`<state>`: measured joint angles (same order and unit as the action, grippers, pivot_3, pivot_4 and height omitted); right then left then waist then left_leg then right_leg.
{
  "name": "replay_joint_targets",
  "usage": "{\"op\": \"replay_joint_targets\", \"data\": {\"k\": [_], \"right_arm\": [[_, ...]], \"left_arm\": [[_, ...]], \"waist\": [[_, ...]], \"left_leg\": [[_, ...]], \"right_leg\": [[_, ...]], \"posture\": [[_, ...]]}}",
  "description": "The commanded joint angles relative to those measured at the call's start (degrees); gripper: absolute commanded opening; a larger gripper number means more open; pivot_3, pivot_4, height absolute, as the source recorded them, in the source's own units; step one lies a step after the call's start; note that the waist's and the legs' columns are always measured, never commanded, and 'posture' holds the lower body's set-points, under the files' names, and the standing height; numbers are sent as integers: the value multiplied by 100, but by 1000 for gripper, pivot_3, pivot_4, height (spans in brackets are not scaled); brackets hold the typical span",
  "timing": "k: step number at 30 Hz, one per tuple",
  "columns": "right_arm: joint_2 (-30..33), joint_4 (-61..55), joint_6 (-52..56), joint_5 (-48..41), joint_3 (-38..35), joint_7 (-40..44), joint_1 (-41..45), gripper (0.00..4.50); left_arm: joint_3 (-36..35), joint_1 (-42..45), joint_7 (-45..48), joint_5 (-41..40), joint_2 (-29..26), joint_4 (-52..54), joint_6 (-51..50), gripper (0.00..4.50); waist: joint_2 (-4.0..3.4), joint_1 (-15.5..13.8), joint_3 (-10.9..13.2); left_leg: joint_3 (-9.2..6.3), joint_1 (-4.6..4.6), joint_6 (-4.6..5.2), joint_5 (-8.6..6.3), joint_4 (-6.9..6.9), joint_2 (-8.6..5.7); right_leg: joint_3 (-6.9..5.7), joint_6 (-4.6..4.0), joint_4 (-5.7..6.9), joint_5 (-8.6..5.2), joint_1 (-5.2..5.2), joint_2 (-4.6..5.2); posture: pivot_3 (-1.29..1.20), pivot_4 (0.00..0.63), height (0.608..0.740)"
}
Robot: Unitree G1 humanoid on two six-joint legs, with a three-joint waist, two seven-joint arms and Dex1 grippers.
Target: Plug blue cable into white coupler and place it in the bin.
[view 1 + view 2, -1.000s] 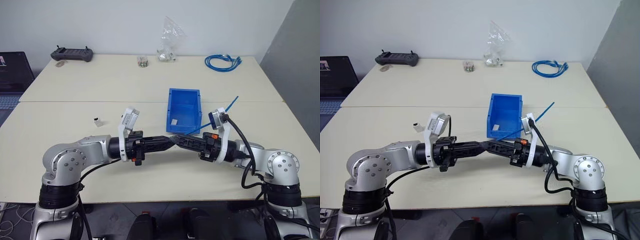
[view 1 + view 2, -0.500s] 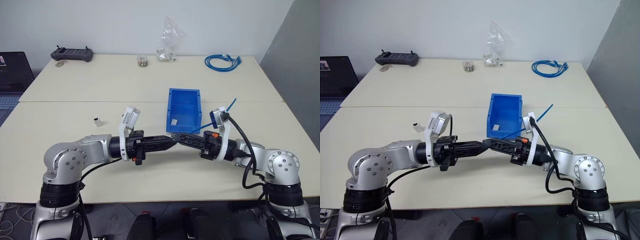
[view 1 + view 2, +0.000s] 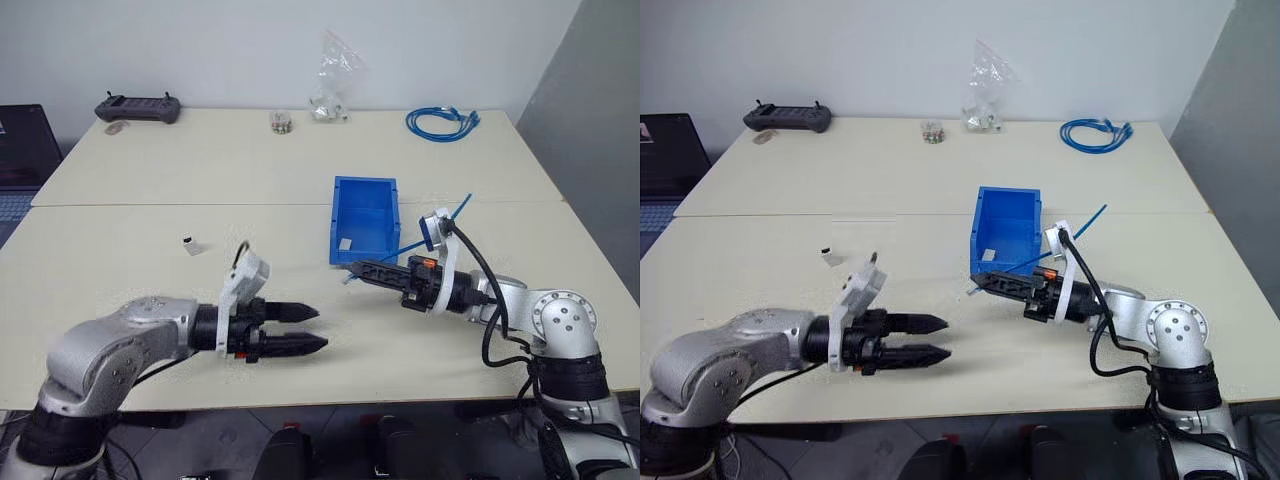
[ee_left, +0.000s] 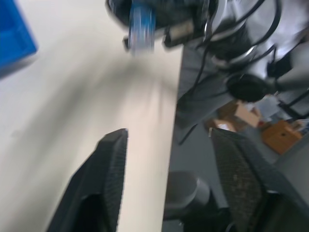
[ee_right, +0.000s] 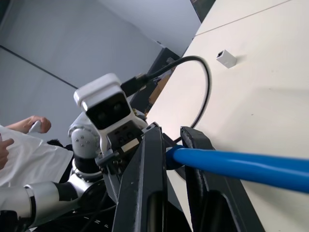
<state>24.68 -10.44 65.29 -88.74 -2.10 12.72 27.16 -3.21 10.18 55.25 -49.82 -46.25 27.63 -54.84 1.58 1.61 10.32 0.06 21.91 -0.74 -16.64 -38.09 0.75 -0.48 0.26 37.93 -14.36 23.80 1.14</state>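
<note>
The blue cable (image 3: 432,229) slants up to the right over the table, right of the bin (image 3: 365,182). My right gripper (image 3: 355,267) is shut on it near its lower end, just in front of the bin. In the right wrist view the cable (image 5: 241,164) passes between the two fingers (image 5: 145,179). A small pale tip shows past the fingertips; what it is I cannot tell. A white coupler (image 3: 188,243) with a dark end lies on the table at the left. My left gripper (image 3: 316,328) hovers open near the front edge, apart from the right one and holding nothing.
A small pale piece (image 3: 345,243) lies inside the bin. At the back of the table are a coiled bundle of blue cables (image 3: 442,122), a clear plastic bag (image 3: 335,80), a small jar (image 3: 280,121) and a black controller (image 3: 138,106). A laptop (image 3: 15,160) sits at the far left.
My left gripper has opened and drawn back from the right gripper's tip, to the left and lower. The right gripper stays in place with the cable.
</note>
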Motion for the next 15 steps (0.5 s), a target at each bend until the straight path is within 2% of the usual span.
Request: {"op": "replay_joint_targets", "data": {"k": [1, 4, 6, 8, 12, 15], "right_arm": [[81, 150, -78, 296, -103, 457, 241, 227], [96, 305, -88, 547, -106, 697, 347, 227], [53, 414, -137, 763, -77, 838, 435, 227], [-5, 495, -160, 893, -75, 917, 519, 227], [-18, 542, -108, 1106, -87, 1133, 622, 227], [5, 536, -78, 1259, -83, 1253, 656, 227]], "left_arm": [[-520, -760, -1009, 1025, 102, 538, 838, 3979], [-586, -1412, -2677, 2154, 655, 833, 1011, 4477], [-382, -1946, -4069, 3362, 1190, 826, 1364, 4477], [-348, -2079, -5154, 4157, 1772, 554, 1688, 4477], [-532, -1474, -6087, 4586, 2748, -491, 2349, 4477], [-680, -871, -6150, 4440, 3191, -1378, 3003, 4477]], "waist": [[0, -4, 0], [0, -16, 0], [1, -20, -1], [-4, -12, -5], [3, -108, -6], [2, -190, -8]], "left_leg": [[1, 2, 0, 0, 0, 3], [0, 2, 1, 0, 0, -1], [-1, 4, 1, -1, -1, -1], [9, 1, 2, -1, 4, -1], [-4, 5, 2, 0, -6, 0], [-8, 3, 14, 7, -11, -4]], "right_leg": [[1, 0, -5, 1, 1, 1], [0, 0, -4, 2, 0, 9], [0, 1, -7, 5, -2, 10], [11, 3, -17, 15, -4, 13], [-6, -10, -4, 26, -4, 14], [-15, -2, -4, 26, -12, 14]], "posture": [[0, 150, 740], [0, 150, 740], [0, 150, 740], [0, 150, 740], [0, 150, 740], [0, 150, 740]]}}
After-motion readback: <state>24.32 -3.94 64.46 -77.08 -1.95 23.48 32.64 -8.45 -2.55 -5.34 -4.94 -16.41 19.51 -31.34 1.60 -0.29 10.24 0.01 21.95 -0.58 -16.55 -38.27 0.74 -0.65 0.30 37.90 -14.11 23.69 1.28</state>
